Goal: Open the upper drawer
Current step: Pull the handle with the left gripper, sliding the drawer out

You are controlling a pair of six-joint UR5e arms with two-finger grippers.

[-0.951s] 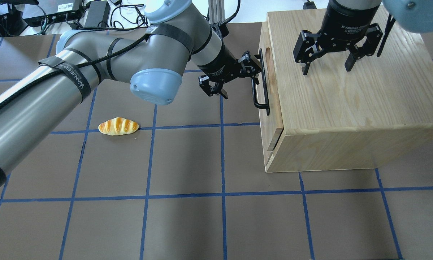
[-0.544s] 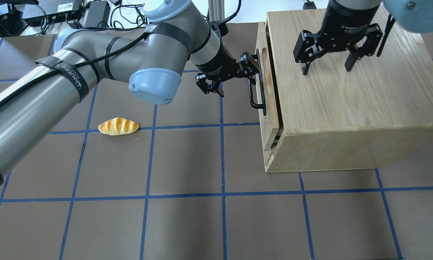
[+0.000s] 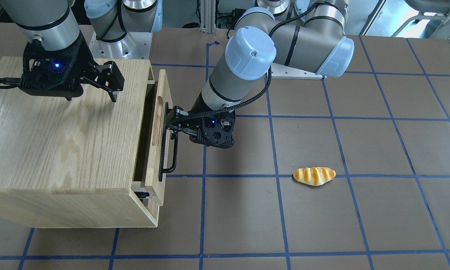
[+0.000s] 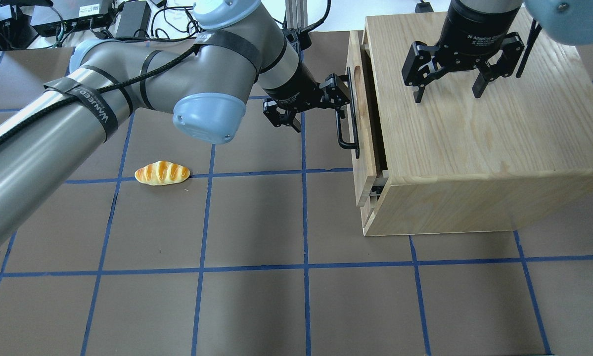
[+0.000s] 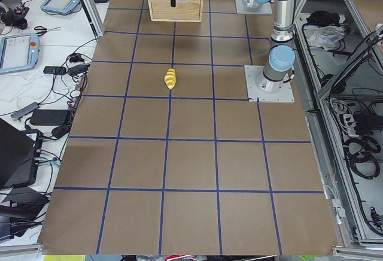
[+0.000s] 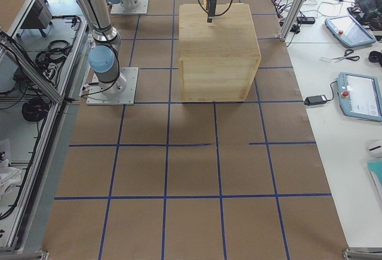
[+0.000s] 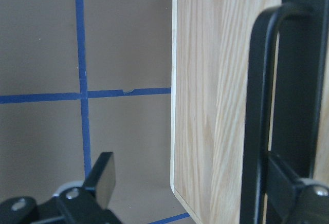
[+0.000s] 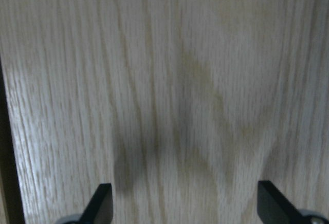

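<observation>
The upper drawer (image 4: 361, 133) of a light-wood cabinet (image 4: 474, 148) stands pulled out a little, with a dark gap behind its front panel (image 3: 161, 123). The panel carries an oval slot and a long black bar handle (image 4: 354, 123). My left gripper (image 4: 321, 111) is open, with one finger hooked behind the handle (image 7: 257, 121) and the other finger (image 7: 100, 183) out over the table. My right gripper (image 4: 444, 94) is open, fingertips down on or just above the cabinet's top (image 8: 185, 106); I cannot tell whether they touch.
A toy bread roll (image 4: 161, 173) lies on the brown, blue-taped table to the left of the cabinet, well apart from both arms. Cables and electronics (image 4: 78, 17) sit beyond the table's far edge. The plain lower front sits under the drawer.
The left gripper has moved left and away from the cabinet with the handle, and the drawer has slid out with it. The right gripper has not moved.
</observation>
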